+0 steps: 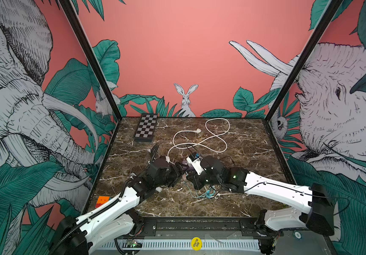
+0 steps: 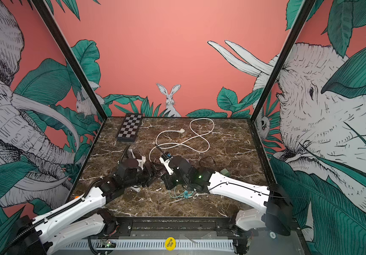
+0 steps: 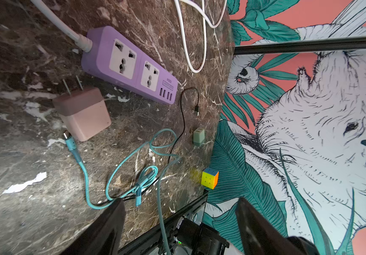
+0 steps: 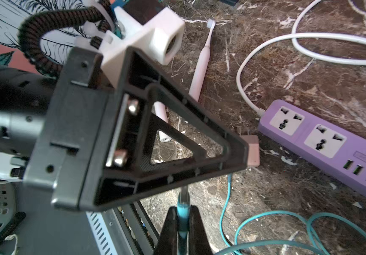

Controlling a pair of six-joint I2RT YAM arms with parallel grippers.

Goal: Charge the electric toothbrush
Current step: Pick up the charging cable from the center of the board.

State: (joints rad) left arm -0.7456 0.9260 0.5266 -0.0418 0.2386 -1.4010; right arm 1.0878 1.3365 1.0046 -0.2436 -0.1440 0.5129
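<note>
The pink and white electric toothbrush (image 4: 202, 66) lies flat on the marble table, partly under my left arm; its butt end (image 1: 159, 189) shows in a top view. A pink plug adapter (image 3: 82, 112) lies beside the purple power strip (image 3: 131, 64), prongs free. A teal cable (image 3: 115, 176) lies coiled, with one connector (image 3: 68, 135) touching the adapter. My right gripper (image 4: 183, 212) is shut on another teal connector. My left gripper (image 3: 181, 212) stands open above the table, with only a loose teal strand passing between its fingers (image 4: 199, 167). Both grippers meet mid-table (image 1: 183, 175).
A looping white cord (image 1: 199, 143) runs from the power strip across the back. A folded chessboard (image 1: 146, 128) sits back left. There are two colour cubes, one (image 1: 102, 201) front left and one (image 3: 209, 178) on the right. A green adapter (image 3: 198, 136) and a black cable (image 3: 183, 114) lie to the right.
</note>
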